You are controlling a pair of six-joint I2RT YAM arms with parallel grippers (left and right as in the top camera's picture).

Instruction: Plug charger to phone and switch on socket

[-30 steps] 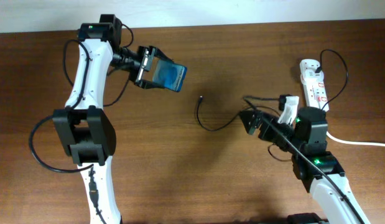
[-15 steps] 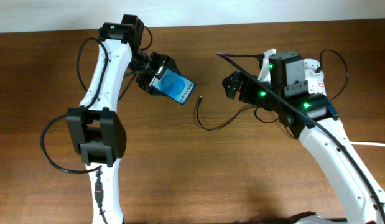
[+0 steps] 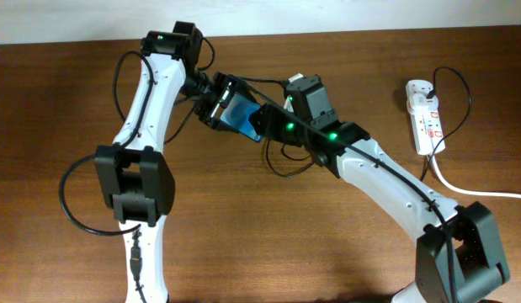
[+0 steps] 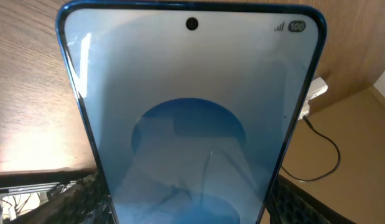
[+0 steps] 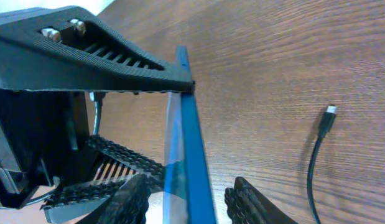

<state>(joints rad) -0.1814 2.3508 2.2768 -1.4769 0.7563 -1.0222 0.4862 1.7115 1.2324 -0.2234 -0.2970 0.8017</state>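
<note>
The slim blue-edged smartphone with a bright blue screen (image 3: 241, 117) was held above the brown wood-grain worktop (image 3: 58, 101), rear of centre, tilted with its screen facing up and to the right. In the left wrist view the screen (image 4: 192, 124) filled the frame, showing a darker blue circle on a paler ground, a camera hole at the top and a "100" mark in the corner.

The left gripper (image 3: 226, 104) had its jaws clamped on the phone's two long edges. Seen from the right wrist, the phone (image 5: 191, 149) appeared edge-on, with the black ribbed fingers (image 5: 105, 48) of the left gripper above and below it.

The right gripper (image 5: 189, 200) met the phone's free end with its jaws apart, one finger on either side of the blue edge and a gap showing on the right side. In the overhead view this gripper (image 3: 262, 126) was at the phone's lower right corner.

The thin black charger cable (image 3: 281, 171) lay curved on the worktop below the right arm. Its small plug tip (image 5: 329, 116) rested on the wood, unplugged and apart from the phone.

The white elongated power strip with red marks (image 3: 425, 114) lay at the right rear, well apart from the phone, and its thick white cord (image 3: 475, 191) ran to the right edge.
</note>
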